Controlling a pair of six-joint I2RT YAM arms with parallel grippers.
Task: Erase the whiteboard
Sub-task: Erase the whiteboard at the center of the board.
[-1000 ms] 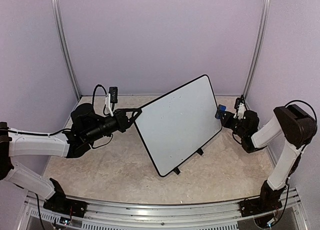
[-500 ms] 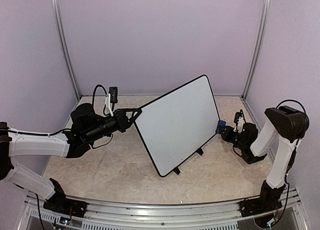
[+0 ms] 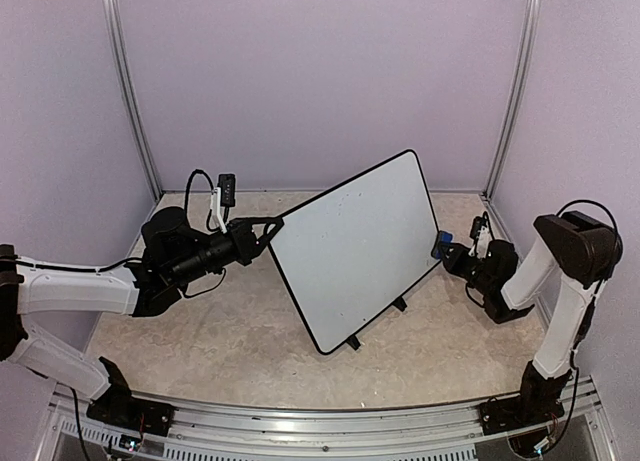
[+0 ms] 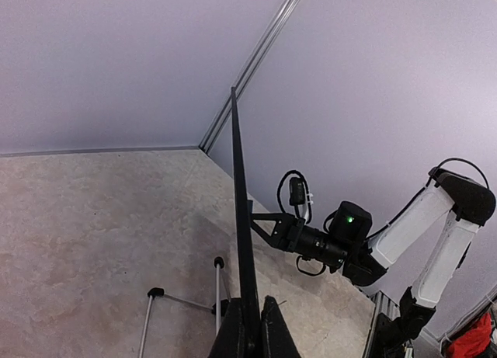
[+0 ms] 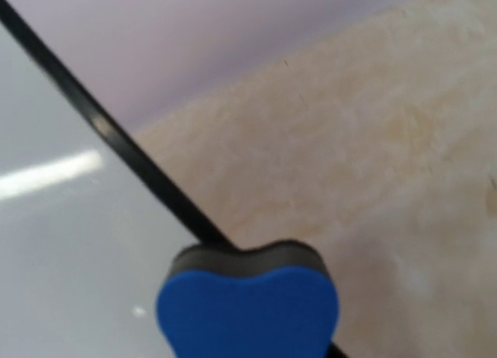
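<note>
The whiteboard stands tilted on the beige table, its white face bare apart from a few faint specks. My left gripper is shut on the board's left rim. The left wrist view shows that rim edge-on between my fingertips. My right gripper is shut on a black-and-blue eraser, held at the board's right edge. In the right wrist view the eraser fills the bottom, over the black rim and the glossy white face. My right fingers are hidden behind it.
Small black stand feet rest on the table below the board. Thin stand legs show behind it. Purple walls with metal posts close the back and sides. A metal rail runs along the near edge.
My right gripper has carried the eraser down along the board's right edge. The left arm and the board have stayed still.
</note>
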